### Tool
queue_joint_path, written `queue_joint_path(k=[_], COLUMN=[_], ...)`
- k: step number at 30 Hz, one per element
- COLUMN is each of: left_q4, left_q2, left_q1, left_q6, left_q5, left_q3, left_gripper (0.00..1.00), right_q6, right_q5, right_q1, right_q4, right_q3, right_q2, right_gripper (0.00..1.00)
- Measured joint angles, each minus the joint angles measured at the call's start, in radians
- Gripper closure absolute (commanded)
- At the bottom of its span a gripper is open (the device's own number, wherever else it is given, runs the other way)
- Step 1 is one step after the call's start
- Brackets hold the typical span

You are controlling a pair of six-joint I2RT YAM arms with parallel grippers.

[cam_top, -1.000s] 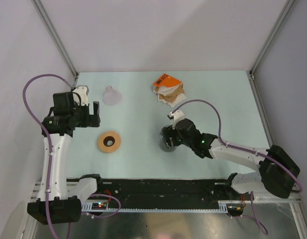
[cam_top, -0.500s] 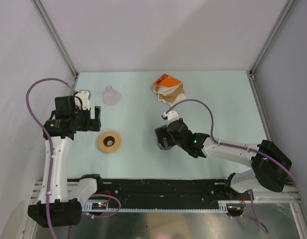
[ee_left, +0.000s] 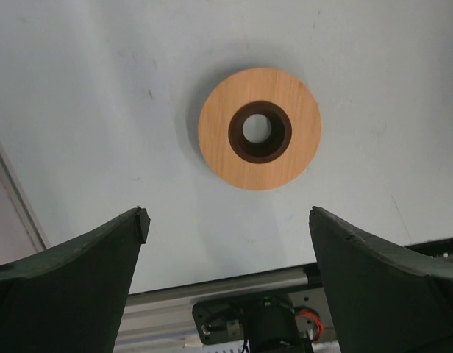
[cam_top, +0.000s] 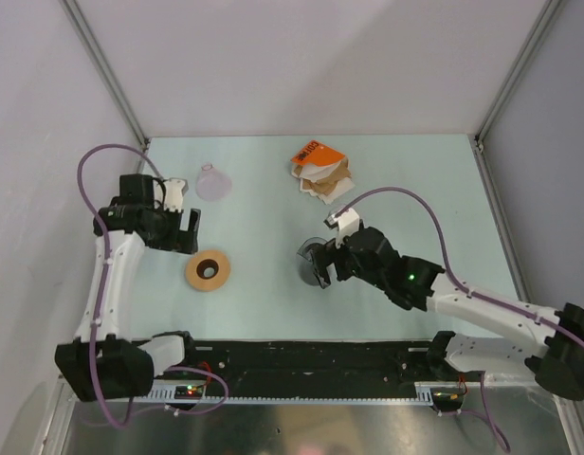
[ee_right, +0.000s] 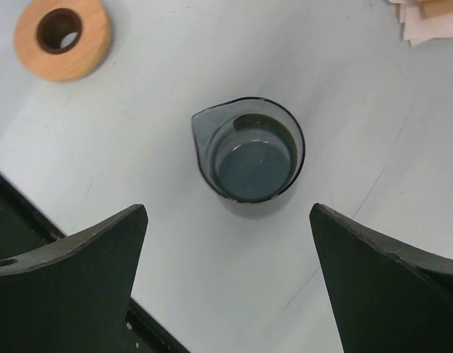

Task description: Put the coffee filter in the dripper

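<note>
Top external view: pale mint-green tabletop [cam_top: 425,190], boxed in by plain white walls [cam_top: 301,66] and aluminium corner posts [cam_top: 107,71], with a black rail [cam_top: 311,355] along the near edge.
Both pairs of jaws are spread wide and hold nothing. The left gripper [cam_top: 187,232] hangs above the surface beside the tan wooden ring with a hole [cam_top: 208,270]. The right gripper [cam_top: 317,261] hangs over the dark grey glass cup with a pouring lip [ee_right: 250,151], which stands upright below its fingers, untouched. The small clear, faintly pink plastic cone dripper [cam_top: 213,183] sits at the far left. The thin white paper coffee filter [cam_top: 309,172] lies at far centre, stacked with brown papers [cam_top: 332,182] against the orange pack [cam_top: 311,153], well apart from the dripper.
</note>
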Motion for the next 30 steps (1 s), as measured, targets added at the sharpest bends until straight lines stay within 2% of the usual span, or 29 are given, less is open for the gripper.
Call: queue_joint_path(k=[5, 14, 20, 30], left_q4=[-0.040, -0.119, -0.140, -0.113], left_q2=[0.154, 0.510, 0.666, 0.794], left_q1=[0.085, 0.305, 0.353, 0.356], left_q6=[0.065, 0.137, 0.188, 0.235], left_q5=[0.097, 0.330, 0.433, 0.475], left_q3=[0.000, 0.002, 0.034, 0.075], left_gripper=[0.02, 0.02, 0.10, 0.25], right_q6=[-0.067, -0.093, -0.095, -0.117], right_q5=[-0.149, -0.380, -0.518, -0.627], right_q1=[-0.039, -0.283, -0.422, -0.503], right_q4=[-0.077, -0.205, -0.293, -0.364], right_q3=[0.028, 0.102, 0.103, 0.123], right_q2=[-0.092, -0.160, -0.159, -0.154], right_gripper=[0.00, 0.01, 0.01, 0.02])
